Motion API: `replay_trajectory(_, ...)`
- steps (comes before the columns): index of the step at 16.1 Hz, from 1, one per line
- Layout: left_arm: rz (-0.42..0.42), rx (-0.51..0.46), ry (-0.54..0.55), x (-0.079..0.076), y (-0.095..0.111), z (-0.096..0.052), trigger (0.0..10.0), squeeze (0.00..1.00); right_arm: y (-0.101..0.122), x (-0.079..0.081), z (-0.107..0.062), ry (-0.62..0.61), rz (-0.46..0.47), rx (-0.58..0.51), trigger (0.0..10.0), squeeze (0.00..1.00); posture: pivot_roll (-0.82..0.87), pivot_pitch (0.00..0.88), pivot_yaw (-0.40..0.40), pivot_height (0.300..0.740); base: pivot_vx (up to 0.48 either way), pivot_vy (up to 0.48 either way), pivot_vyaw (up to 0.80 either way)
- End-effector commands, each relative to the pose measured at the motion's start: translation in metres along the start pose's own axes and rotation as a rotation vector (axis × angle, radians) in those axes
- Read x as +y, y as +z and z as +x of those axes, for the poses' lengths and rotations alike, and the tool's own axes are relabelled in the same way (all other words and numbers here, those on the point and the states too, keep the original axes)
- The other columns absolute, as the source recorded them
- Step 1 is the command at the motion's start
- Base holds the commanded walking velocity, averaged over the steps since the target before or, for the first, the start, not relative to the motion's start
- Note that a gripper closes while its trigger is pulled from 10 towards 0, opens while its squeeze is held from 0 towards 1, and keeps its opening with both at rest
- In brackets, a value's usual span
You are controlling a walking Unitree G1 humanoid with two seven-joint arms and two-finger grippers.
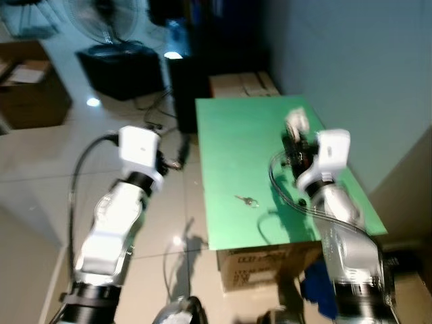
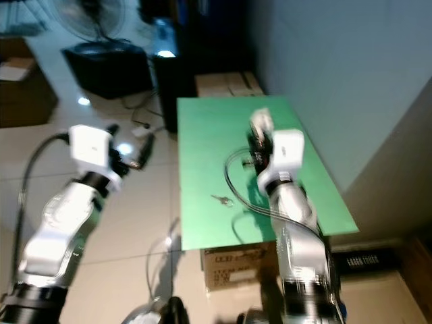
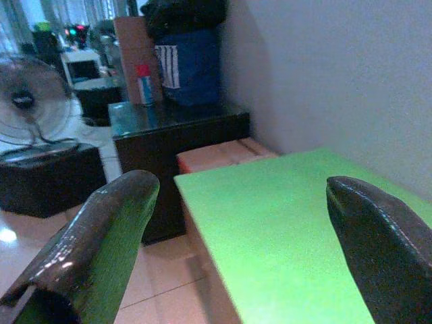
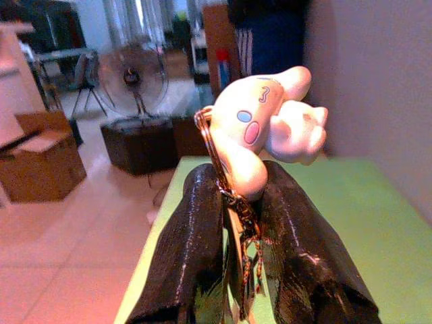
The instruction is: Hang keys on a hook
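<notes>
Blurred head views; no hook made out on the wall or anywhere. Small dark item lying loose on the green top, too tiny to identify, perhaps a key.

Right gripper raised over the far right part of the green top, fingers clenched on the keys: ring and braided cord pinched between them, white plush charm sticking up above the tips. Blades of the keys themselves hidden between the fingers.

Left gripper out over the floor just off the top's left edge, fingers spread wide, nothing between them.

Beyond the top: dark cabinet with a can on it, fan, cardboard box at far left, contents unclear. Another box under the near edge, mostly covered.
</notes>
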State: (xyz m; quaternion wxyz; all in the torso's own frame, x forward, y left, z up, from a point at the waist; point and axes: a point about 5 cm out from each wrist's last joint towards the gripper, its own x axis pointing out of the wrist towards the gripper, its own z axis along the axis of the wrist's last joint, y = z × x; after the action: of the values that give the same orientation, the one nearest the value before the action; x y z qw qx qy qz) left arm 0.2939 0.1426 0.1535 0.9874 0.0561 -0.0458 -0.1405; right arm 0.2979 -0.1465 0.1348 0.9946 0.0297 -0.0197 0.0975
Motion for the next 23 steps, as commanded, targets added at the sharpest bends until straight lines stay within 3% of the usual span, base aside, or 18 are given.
replay_trajectory(1,0.04,0.022,0.0,0.001,-0.005,0.0,10.0,0.0,0.007,0.006,0.001,0.012,-0.043,-0.029,10.0,0.0,-0.05,0.0,0.067,0.74,0.0,0.0,0.0)
replay_trajectory(5,0.018,0.03,0.004,-0.007,-0.014,-0.003,10.0,0.0,-0.003,0.011,-0.006,0.078,-0.133,0.035,10.0,0.0,-0.05,0.0,0.056,0.74,0.0,0.0,0.0)
replay_trajectory(9,0.042,0.008,-0.007,-0.011,-0.014,-0.002,10.0,0.0,-0.011,0.018,-0.004,0.12,-0.117,0.075,10.0,0.0,-0.04,0.0,0.016,0.74,0.0,0.0,0.8)
replay_trajectory(14,0.041,0.02,-0.021,-0.007,-0.017,-0.001,10.0,0.0,-0.023,0.03,0.003,0.206,-0.172,0.127,10.0,0.0,-0.02,0.0,-0.013,0.74,0.0,0.0,0.8)
replay_trajectory(17,0.024,0.05,0.038,0.0,-0.022,-0.004,10.0,0.0,-0.024,0.039,0.008,0.228,-0.148,0.126,10.0,0.0,-0.01,0.0,-0.029,0.74,0.0,0.0,0.8)
replay_trajectory(23,0.051,0.038,0.072,-0.001,-0.025,-0.013,10.0,0.0,-0.02,0.033,-0.003,0.31,-0.052,0.098,10.0,0.0,-0.01,0.0,-0.044,0.74,0.0,0.0,0.8)
